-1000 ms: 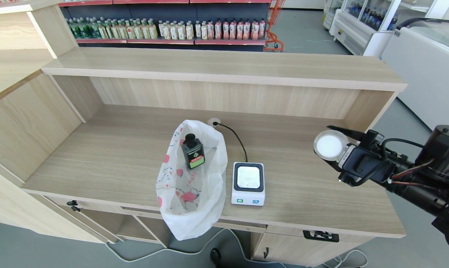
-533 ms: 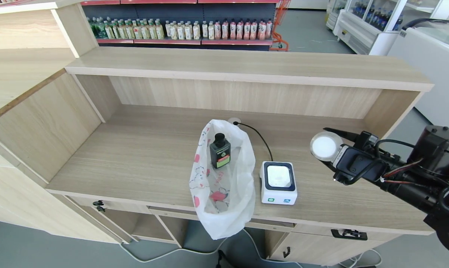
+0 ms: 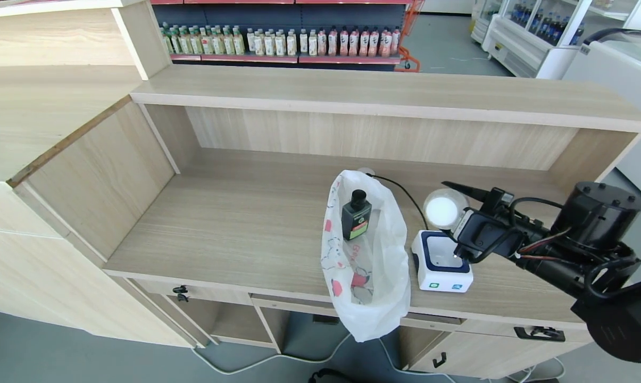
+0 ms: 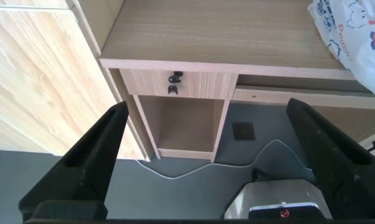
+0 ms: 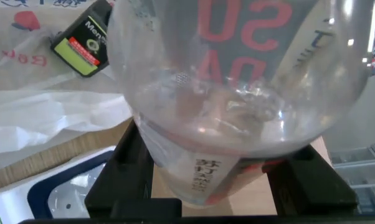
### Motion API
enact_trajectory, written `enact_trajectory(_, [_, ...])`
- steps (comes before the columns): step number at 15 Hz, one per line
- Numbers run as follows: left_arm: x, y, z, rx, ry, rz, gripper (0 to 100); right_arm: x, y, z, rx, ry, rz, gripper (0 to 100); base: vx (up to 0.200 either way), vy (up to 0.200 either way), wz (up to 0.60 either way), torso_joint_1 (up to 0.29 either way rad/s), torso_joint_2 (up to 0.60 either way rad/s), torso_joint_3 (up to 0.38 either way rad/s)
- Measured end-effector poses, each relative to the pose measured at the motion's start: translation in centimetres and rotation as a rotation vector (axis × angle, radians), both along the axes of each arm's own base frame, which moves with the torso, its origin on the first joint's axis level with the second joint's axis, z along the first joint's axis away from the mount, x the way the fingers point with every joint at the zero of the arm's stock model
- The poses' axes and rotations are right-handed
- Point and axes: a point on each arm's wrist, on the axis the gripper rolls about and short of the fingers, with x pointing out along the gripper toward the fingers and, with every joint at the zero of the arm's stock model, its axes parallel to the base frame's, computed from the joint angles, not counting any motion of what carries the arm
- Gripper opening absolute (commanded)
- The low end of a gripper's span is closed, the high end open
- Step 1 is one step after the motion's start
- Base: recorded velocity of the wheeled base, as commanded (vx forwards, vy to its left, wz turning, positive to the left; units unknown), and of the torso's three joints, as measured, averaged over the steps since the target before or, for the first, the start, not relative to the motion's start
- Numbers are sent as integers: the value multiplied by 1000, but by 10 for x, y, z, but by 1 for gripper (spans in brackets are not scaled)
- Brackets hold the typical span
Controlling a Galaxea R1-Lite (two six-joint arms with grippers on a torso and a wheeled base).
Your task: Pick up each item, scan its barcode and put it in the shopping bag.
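My right gripper [image 3: 453,210] is shut on a clear plastic bottle [image 3: 441,208] with red lettering, held upright just above the far edge of the white barcode scanner [image 3: 440,260]. In the right wrist view the bottle [image 5: 237,99] is close up, with the scanner [image 5: 63,193] below it. The white shopping bag [image 3: 371,255] with red prints hangs over the counter's front edge, beside the scanner. A black bottle with a green label [image 3: 355,215] lies in the bag [image 5: 44,118]. My left gripper [image 4: 215,168] is open, in front of the counter.
The wooden counter [image 3: 256,229] has a raised back shelf and side walls. A black cable [image 3: 400,189] runs from the scanner to a hole behind the bag. Drawers and an open cubby [image 4: 181,118] sit under the counter. Shelves of drinks stand in the room behind.
The head camera has turned, shifting the whole scene rightward. My right gripper has carried the clear bottle leftward, from well right of the scanner to just above it.
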Motion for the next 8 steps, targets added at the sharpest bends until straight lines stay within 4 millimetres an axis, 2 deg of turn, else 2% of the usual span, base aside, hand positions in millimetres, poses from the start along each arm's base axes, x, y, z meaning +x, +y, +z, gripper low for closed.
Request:
enact_trajectory(4, [0,0,0,-5,1,1,100,5,1,-9,-11,22,61,0,0,0,0,0,0,0])
enact_trajectory(8, [0,0,0,-5,0,1,100,11,-14,-10,24,49,32,0,0,0,0,0,0,0])
